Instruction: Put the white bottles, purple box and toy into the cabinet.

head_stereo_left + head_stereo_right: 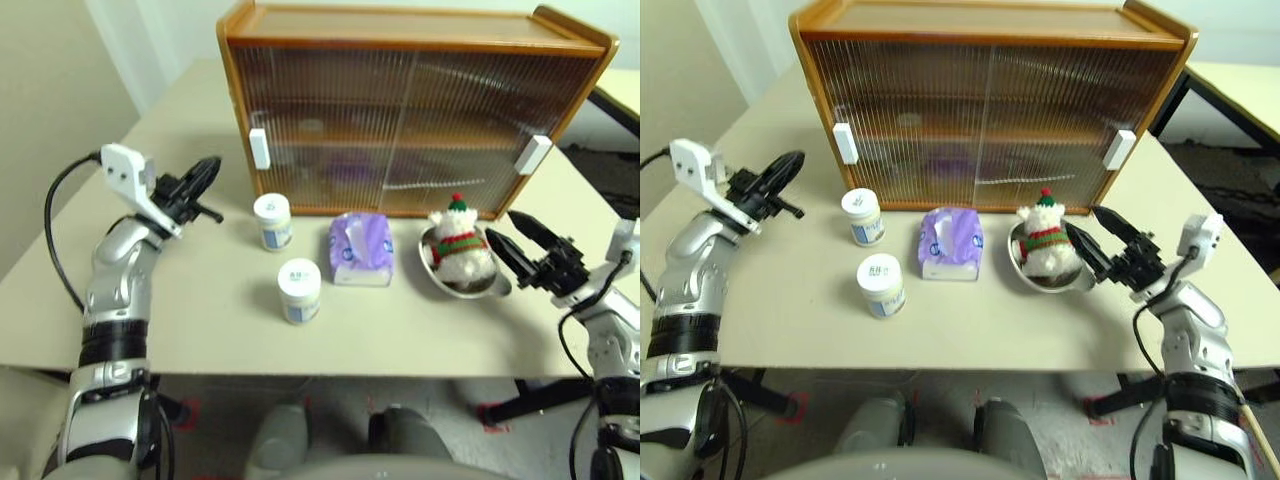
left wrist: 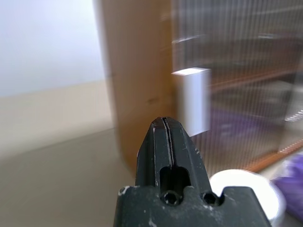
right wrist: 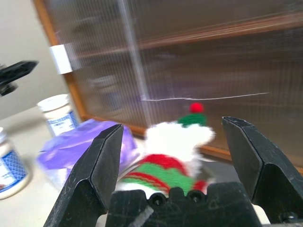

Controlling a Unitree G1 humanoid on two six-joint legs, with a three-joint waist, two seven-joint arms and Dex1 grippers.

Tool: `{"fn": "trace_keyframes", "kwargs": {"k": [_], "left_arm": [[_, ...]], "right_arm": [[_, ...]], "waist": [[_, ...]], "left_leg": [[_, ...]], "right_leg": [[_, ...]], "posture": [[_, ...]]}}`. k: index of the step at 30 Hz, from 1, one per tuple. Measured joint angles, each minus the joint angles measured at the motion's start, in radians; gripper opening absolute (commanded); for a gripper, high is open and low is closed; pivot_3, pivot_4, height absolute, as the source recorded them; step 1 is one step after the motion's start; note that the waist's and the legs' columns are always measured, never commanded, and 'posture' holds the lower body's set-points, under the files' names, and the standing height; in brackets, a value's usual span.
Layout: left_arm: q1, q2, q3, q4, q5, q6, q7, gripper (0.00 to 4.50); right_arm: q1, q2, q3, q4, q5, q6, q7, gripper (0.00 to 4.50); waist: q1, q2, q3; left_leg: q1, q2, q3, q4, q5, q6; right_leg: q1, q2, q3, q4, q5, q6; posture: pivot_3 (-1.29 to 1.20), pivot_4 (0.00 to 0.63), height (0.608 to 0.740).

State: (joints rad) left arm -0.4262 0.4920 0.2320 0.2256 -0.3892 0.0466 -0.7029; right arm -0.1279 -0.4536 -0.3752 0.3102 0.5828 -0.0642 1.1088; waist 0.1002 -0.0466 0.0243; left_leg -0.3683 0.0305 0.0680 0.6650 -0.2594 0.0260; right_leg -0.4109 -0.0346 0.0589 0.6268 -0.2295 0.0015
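Note:
The cabinet (image 1: 400, 110) stands at the back of the table with both ribbed sliding doors closed. Two white bottles stand in front of its left door, one near it (image 1: 272, 221) and one closer to me (image 1: 300, 290). The purple box (image 1: 361, 249) lies in the middle. To its right the toy (image 1: 459, 245) sits upright in a metal dish. My left gripper (image 1: 210, 165) is shut and empty, raised left of the far bottle and pointing at the cabinet's left handle (image 2: 191, 99). My right gripper (image 3: 173, 125) is open, just right of the toy and pointing at it.
A shallow metal dish (image 1: 1040, 283) holds the toy. The cabinet's right handle (image 1: 535, 154) sits at the far end of its right door. Bare tabletop (image 1: 200, 320) lies in front of the bottles and to the left. The table's front edge runs close to me.

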Motion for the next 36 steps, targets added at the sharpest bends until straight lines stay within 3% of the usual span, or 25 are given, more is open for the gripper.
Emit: {"fn": "trace_keyframes", "kwargs": {"k": [6,17,36], "left_arm": [[-0.011,0.001,-0.026,-0.065,0.010,0.079,0.037,0.05],[-0.124,-0.044,-0.070,0.041,0.083,0.117,0.119,0.05],[-0.246,-0.123,-0.160,0.148,0.119,0.122,0.065,0.05]], "right_arm": [[0.040,-0.011,0.001,-0.108,0.033,0.064,-0.002,4.50],[0.035,0.036,0.011,-0.123,0.048,0.078,-0.044,4.50],[0.030,0.041,0.015,-0.134,0.054,0.082,-0.060,4.50]], "waist": [[-0.001,0.000,0.000],[-0.003,0.000,0.000],[-0.034,0.000,0.000]], "left_leg": [[0.000,0.000,0.000,0.001,0.000,0.000],[0.000,-0.001,0.000,0.002,0.002,0.004],[-0.001,-0.002,-0.001,0.003,0.003,0.005]], "right_leg": [[0.000,0.000,0.000,0.000,-0.001,0.002],[0.001,0.001,0.000,0.000,-0.001,0.003],[0.001,0.001,0.001,-0.001,-0.001,0.004]], "posture": [[0.16,0.000,0.740],[0.13,0.000,0.740],[0.06,0.000,0.740]]}}
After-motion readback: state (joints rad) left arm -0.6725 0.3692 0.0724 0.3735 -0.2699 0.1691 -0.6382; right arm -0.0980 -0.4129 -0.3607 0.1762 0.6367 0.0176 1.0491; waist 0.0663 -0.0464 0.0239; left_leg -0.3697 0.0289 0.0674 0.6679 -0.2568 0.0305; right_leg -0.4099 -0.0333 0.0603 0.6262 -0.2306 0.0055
